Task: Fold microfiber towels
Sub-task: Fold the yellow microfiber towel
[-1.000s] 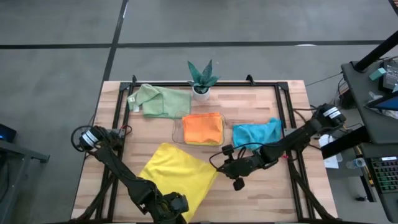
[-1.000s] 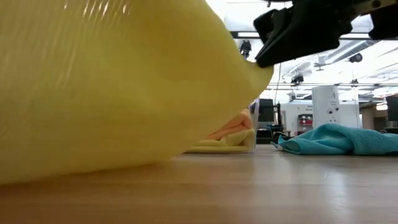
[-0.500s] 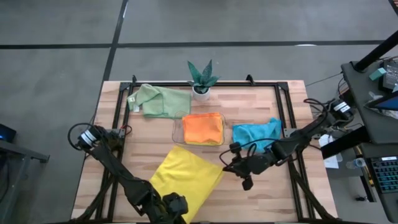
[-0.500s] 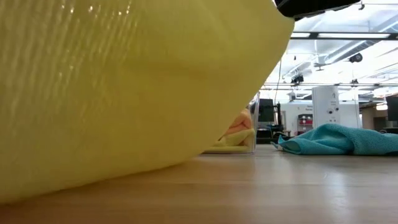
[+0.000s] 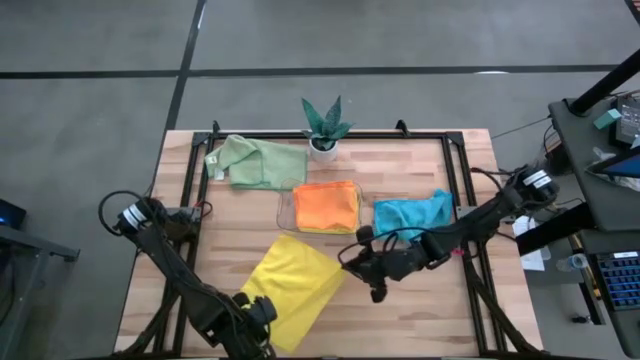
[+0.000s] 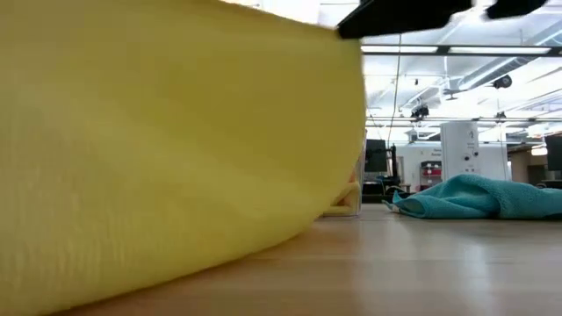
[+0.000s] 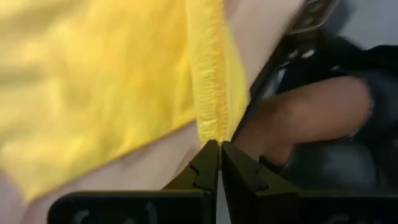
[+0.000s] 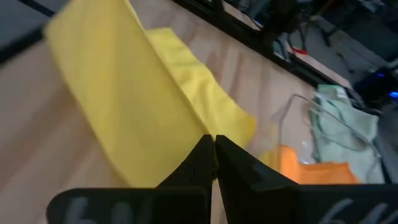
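Wooden counter [image 5: 250,215] carries a yellow towel [image 5: 290,285] near its front edge, stretched between two corners. Left claw [image 5: 262,312] and right claw [image 5: 350,262] each pinch one corner closed. Light, limp, sagging cloth: hemmed corners seem the surest hold.

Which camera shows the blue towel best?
The high view: the blue towel shows almost whole from above, crumpled near the table's right edge beside the clear tray. The low view shows it only side-on, as a low heap. Neither wrist view shows it.
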Robot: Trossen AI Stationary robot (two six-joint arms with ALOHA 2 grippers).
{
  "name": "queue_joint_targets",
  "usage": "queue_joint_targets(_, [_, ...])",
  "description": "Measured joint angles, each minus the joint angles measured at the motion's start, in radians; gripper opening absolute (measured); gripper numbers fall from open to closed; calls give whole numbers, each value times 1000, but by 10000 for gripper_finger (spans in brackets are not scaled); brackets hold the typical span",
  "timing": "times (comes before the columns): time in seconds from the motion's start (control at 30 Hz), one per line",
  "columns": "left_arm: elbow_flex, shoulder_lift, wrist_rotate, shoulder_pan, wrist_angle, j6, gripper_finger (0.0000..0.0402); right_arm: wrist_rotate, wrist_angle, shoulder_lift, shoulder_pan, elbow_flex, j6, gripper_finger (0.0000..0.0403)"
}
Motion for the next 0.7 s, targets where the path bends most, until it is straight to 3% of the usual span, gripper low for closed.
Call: queue_joint_targets(0.7, [-8,-1,152,-58,-397,-182,0,18,-66,379,-176,412,-206,8])
